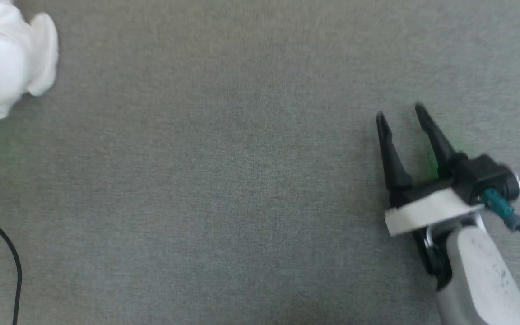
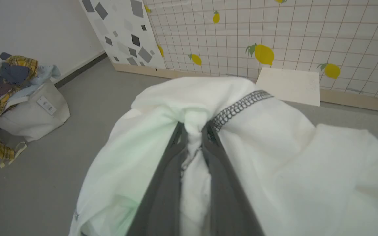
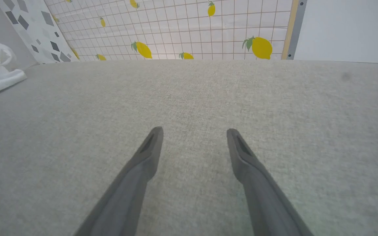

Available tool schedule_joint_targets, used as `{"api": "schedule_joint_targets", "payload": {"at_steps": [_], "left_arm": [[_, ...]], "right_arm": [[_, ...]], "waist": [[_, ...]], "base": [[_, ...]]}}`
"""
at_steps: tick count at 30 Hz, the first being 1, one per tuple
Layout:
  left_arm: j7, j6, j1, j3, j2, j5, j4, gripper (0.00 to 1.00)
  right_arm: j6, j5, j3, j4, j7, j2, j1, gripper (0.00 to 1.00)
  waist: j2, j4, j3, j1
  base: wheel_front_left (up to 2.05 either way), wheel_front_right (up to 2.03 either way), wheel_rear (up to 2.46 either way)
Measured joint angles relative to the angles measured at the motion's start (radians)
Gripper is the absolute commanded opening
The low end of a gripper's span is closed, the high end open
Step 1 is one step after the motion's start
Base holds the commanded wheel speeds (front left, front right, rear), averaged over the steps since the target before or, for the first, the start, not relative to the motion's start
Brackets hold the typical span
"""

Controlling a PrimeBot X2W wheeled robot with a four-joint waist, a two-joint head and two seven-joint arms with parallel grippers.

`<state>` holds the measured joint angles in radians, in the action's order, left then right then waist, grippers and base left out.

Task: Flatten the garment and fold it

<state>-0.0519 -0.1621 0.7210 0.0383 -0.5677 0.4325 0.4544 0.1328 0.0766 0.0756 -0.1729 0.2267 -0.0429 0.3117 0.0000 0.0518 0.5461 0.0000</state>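
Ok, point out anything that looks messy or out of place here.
In the left wrist view the garment is a crumpled wad, not flat: the left gripper pinches a bunch of it beside a zigzag seam. At that view's left, a pile of clothes spills over a pale bag on the floor.

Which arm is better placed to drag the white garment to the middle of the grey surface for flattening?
Left. The left gripper is shut on a bunch of the garment near its zigzag seam. The right gripper hangs open over bare grey surface, well apart from it.
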Motion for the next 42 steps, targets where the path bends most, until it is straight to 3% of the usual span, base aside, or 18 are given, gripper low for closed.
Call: {"api": "schedule_joint_targets", "payload": {"at_steps": [4,11,18,25,29,32,41,42], "left_arm": [[-0.086,0.025,0.027,-0.047,-0.018,-0.053,-0.024,0.0],[-0.078,0.081,0.114,-0.165,0.005,-0.103,-0.117,0.0],[-0.025,0.138,0.177,-0.283,0.138,-0.085,-0.185,0.0],[0.015,0.178,0.19,-0.39,0.298,-0.033,-0.189,0.0],[0.074,0.193,0.179,-0.459,0.376,-0.011,-0.132,0.0],[0.184,0.197,0.089,-0.527,0.435,0.023,-0.01,0.0],[0.495,0.206,-0.111,-0.636,0.473,0.103,0.238,0.0],[0.509,0.206,-0.12,-0.639,0.477,0.109,0.244,0.42]], "right_arm": [[0.0,0.014,-0.02,-0.042,0.002,-0.006,-0.077,1.0],[0.0,0.028,-0.053,-0.056,0.0,-0.007,-0.173,1.0],[-0.001,0.031,-0.069,-0.032,-0.028,-0.007,-0.224,1.0],[-0.001,0.03,-0.07,0.009,-0.063,-0.007,-0.253,1.0],[-0.001,0.03,-0.072,0.03,-0.075,-0.007,-0.257,1.0],[-0.001,0.034,-0.07,0.044,-0.086,-0.007,-0.258,1.0],[-0.001,0.05,-0.066,0.048,-0.085,-0.007,-0.257,1.0],[-0.001,0.051,-0.067,0.048,-0.084,-0.007,-0.257,1.0]], "waist": [[0.0,-0.001,-0.09,0.0],[0.0,-0.003,-0.273,0.0],[0.0,-0.034,-0.424,0.0],[0.0,-0.117,-0.5,0.0],[0.0001,-0.176,-0.511,0.0],[0.0,-0.227,-0.504,0.0],[0.0,-0.286,-0.45,0.0],[0.0,-0.288,-0.443,0.0]], "base": [[0.0,0.0,0.0],[0.0,0.0,0.0],[0.0,0.0,0.0],[0.0,0.0,0.0],[0.0,0.0,0.0],[0.0,0.0,0.0],[0.0,0.0,0.0],[0.0,0.0,0.0]]}}
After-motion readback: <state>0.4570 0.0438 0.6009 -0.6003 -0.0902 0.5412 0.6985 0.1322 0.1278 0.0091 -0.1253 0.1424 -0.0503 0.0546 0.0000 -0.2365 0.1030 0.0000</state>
